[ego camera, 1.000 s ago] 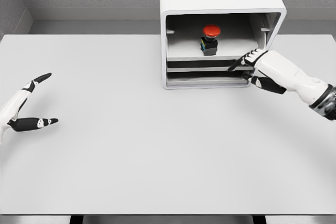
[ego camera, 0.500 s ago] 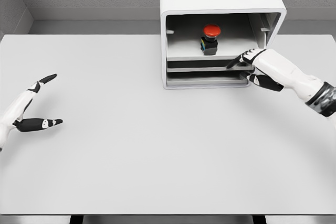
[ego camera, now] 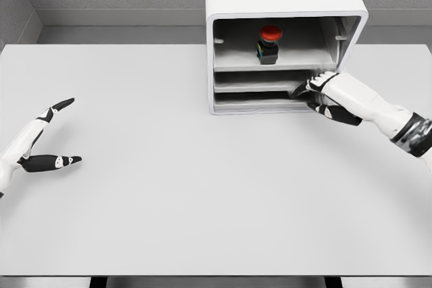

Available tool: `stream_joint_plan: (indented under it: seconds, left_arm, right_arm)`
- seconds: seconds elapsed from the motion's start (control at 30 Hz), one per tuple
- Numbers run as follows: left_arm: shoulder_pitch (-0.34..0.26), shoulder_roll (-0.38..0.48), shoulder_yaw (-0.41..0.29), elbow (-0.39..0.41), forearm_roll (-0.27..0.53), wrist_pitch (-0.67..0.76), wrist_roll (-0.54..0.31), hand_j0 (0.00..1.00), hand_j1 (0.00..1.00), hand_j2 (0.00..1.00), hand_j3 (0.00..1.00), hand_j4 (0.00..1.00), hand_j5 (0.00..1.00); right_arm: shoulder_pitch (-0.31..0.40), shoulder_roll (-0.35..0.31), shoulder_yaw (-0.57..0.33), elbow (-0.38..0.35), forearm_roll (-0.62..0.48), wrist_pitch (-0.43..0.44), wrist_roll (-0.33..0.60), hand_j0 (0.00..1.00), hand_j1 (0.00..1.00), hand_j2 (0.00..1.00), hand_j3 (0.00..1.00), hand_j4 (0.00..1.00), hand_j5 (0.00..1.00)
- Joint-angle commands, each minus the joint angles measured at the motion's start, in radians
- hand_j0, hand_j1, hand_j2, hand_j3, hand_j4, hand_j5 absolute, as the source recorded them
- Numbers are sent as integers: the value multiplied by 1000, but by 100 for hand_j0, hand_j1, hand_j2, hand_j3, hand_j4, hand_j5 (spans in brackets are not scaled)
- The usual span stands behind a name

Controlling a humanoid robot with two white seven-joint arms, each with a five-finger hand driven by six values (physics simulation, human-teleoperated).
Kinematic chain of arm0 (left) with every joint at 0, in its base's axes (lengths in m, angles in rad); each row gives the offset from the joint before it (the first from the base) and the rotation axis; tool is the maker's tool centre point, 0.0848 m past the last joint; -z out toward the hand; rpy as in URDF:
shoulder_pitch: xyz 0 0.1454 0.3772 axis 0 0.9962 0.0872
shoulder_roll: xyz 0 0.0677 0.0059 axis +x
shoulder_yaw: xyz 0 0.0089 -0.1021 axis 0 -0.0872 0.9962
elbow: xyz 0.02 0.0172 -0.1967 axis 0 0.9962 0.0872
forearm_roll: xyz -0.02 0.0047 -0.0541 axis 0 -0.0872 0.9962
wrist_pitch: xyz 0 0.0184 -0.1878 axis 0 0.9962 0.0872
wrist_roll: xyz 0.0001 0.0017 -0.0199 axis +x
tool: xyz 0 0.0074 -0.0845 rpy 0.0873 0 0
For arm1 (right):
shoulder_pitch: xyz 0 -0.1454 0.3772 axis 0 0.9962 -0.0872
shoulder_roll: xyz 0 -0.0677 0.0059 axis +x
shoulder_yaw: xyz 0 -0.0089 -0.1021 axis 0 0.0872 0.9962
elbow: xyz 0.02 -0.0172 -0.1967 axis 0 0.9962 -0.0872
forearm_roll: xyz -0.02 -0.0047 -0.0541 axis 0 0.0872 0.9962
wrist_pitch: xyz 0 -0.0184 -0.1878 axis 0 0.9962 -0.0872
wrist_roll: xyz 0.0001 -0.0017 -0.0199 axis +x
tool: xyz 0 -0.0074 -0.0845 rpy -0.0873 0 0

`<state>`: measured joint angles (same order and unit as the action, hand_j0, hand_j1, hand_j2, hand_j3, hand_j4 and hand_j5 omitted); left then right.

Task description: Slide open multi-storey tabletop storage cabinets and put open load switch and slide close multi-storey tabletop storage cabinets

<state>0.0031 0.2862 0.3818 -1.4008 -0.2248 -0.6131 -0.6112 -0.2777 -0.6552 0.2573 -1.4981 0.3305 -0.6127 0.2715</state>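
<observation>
Since the earlier frames the top drawer tray carrying the load switch (ego camera: 269, 42) has slid back into the cabinet (ego camera: 283, 5), and the right hand (ego camera: 322, 94) has followed it inward and dropped slightly; the left hand (ego camera: 42, 141) has drifted a little toward the middle of the bench (ego camera: 169, 187). At far left, the left hand hovers over the bench surface with fingers spread wide, thumb and forefinger well apart, holding nothing; its forearm is cut off by the picture's left edge. At centre right, the white cabinet stands at the rear of the bench, its top cut off by the upper edge. The load switch, red cap over dark body, sits upright on the upper tray, deep inside the opening. Two lower trays (ego camera: 263, 92) sit below; their interiors are dark and cannot be made out. The right hand rests against the right end of the tray fronts, fingers bent and close together; whether they grip an edge or merely press on it cannot be determined. The right wrist runs out of the right edge.
</observation>
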Motion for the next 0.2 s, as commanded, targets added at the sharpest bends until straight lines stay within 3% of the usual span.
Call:
stream_joint_plan:
  seconds: [0.0, 0.17]
  left_arm:
    - [0, 1, 0, -3, 8, 2, 0, 100, 100, 100, 100, 100, 100]
    - [0, 1, 0, -3, 8, 2, 0, 100, 100, 100, 100, 100, 100]
  right_arm:
    - [9, -53, -6, -50, -22, 2, -5, 60, 60, 60, 60, 60, 60]
    - [107, -92, -115, -57, -41, 2, -6, 60, 60, 60, 60, 60, 60]
